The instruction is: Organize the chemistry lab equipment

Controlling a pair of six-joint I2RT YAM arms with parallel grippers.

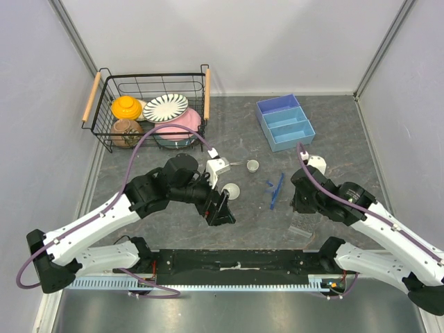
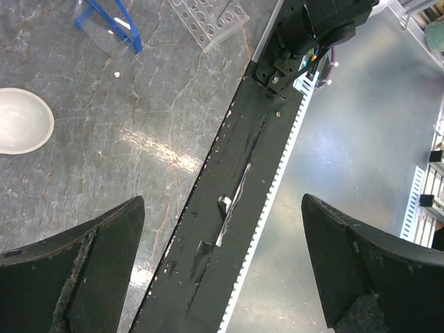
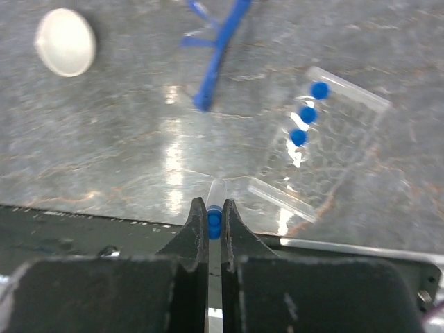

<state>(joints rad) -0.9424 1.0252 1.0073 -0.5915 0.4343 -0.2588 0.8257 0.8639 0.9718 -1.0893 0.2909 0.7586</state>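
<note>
At the bottom centre of the right wrist view, the right hand point(image 3: 215, 215) is clamped on a small blue-capped tube point(image 3: 217, 189), whose clear end pokes up past the fingertips. Just beyond, to the right, the clear plastic tube rack point(image 3: 333, 159) lies on the counter point(image 3: 104, 139) holding three more capped tubes point(image 3: 308, 114). Farther up, blue-framed safety glasses point(image 3: 220, 48) lie at top centre. The left hand point(image 2: 222, 270) hangs wide open and grips nothing, with the white dome-shaped dish point(image 2: 21, 119) at its view's left edge.
</note>
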